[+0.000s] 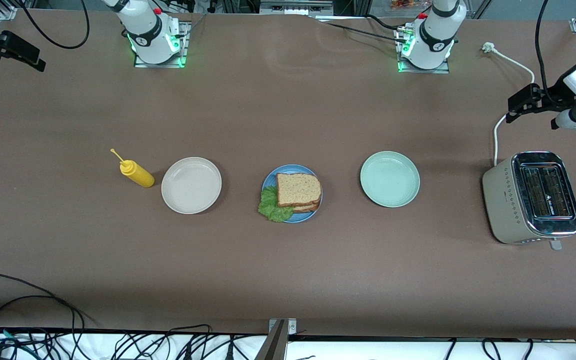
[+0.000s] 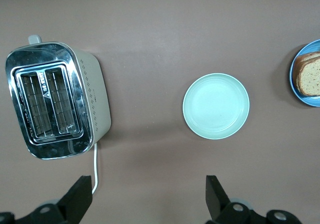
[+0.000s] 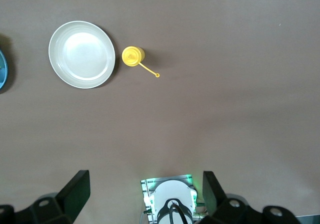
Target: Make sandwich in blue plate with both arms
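Your sandwich (image 1: 298,192) is sitting stacked on the blue plate (image 1: 268,181) mid-surface, lettuce poking out toward the front camera. Both pincers are hanging high, fingers apart and empty: the left pincer (image 2: 150,196) near the toaster (image 1: 530,197), the right pincer (image 3: 145,194) out by the left edge of the front view, neither clearly nearer.

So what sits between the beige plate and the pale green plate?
The blue plate sits there, holding the sandwich with lettuce sticking out. The front view shows it.

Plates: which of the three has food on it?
The blue plate in the middle, holding the sandwich; the beige plate and pale green plate are bare.
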You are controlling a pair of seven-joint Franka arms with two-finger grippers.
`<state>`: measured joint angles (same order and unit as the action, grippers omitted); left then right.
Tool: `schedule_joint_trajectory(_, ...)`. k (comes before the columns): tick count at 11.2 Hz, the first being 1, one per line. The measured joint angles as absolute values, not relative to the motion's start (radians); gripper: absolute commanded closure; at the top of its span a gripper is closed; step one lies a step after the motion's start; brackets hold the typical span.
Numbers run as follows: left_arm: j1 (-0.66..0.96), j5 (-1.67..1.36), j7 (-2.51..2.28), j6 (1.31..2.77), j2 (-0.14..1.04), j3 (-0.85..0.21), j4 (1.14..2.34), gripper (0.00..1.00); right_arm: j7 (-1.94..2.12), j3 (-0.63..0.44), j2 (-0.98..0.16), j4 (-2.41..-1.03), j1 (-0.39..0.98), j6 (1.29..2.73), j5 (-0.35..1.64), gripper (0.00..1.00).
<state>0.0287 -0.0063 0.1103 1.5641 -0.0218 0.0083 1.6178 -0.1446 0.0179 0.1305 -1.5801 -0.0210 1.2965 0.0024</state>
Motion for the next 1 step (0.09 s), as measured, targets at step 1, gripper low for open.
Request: schedule_joint_trajectory(1, 0.029, -0.006, 0.11, 1.564, -0.022, 0.008, 1.618, 0.0, -0.145, 0.022, 0.13, -1.58, -0.021, 1.295, 0.002, 0.0)
